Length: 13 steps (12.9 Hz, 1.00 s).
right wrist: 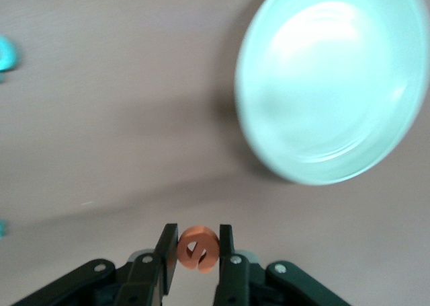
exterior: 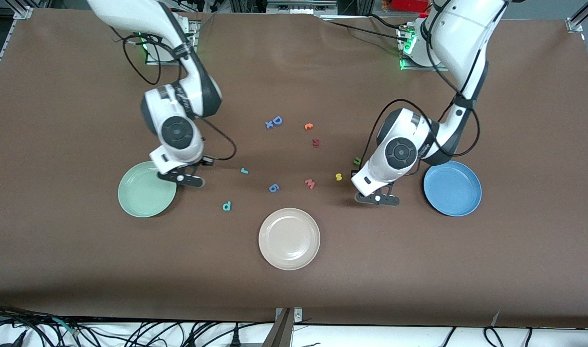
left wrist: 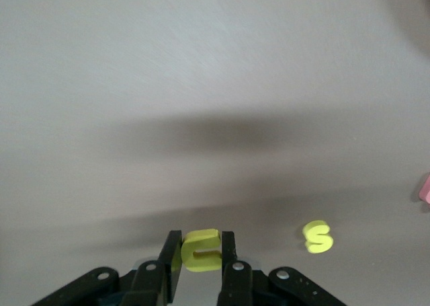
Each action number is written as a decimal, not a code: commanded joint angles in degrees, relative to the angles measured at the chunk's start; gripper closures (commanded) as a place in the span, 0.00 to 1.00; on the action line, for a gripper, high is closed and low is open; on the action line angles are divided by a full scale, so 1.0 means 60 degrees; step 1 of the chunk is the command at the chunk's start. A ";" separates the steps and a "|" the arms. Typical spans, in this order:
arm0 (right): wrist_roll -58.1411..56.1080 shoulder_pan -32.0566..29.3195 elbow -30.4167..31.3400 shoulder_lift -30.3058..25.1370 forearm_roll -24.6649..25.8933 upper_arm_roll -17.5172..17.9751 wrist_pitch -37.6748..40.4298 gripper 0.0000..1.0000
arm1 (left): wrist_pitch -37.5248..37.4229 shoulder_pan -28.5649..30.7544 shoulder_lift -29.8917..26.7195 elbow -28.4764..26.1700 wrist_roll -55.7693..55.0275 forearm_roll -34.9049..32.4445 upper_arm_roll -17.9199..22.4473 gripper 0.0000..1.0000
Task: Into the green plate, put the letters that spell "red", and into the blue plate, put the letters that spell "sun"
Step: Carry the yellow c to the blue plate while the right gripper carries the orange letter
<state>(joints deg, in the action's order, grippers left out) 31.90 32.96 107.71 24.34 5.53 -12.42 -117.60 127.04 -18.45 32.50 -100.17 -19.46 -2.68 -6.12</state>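
Letters mid-sort, both plates empty so far.

Orange "e" [right wrist: 198,247] was pinched tight in the right gripper [right wrist: 197,252] up by the green plate [exterior: 144,193], looked ready to drop in. Left gripper [left wrist: 201,255] had clamped down on the yellow "u" [left wrist: 200,250], low over the table near the "s" [exterior: 338,177], blue plate [exterior: 452,189] just beside it. Teal "r" [exterior: 244,170] and "d" [exterior: 227,206] sat on the table waiting.

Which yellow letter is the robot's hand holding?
The yellow "u", pinched in the left hand. The other yellow letter, the "s", lies loose on the table beside it, near the pink "w".
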 commanded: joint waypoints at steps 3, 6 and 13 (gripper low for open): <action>-0.2572 -0.0218 0.0066 0.0014 0.0001 -0.1282 0.0002 0.91 | -0.0607 0.1110 -0.0773 -0.0062 0.0953 -0.0931 0.0083 0.87; -0.4081 -0.1287 0.0066 0.0220 -0.0058 -0.1269 -0.0759 0.91 | -0.0607 0.2281 -0.0759 -0.0062 0.2623 -0.0931 0.0068 0.86; -0.4629 -0.1466 -0.0007 0.0558 -0.1595 -0.1226 -0.1728 0.00 | -0.0168 0.3632 0.0411 -0.0121 0.3405 -0.1429 0.0068 0.81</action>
<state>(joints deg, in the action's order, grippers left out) 4.52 23.42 107.97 27.96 -2.28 -19.94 -127.75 125.11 3.12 33.33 -101.08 0.56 -9.33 -5.03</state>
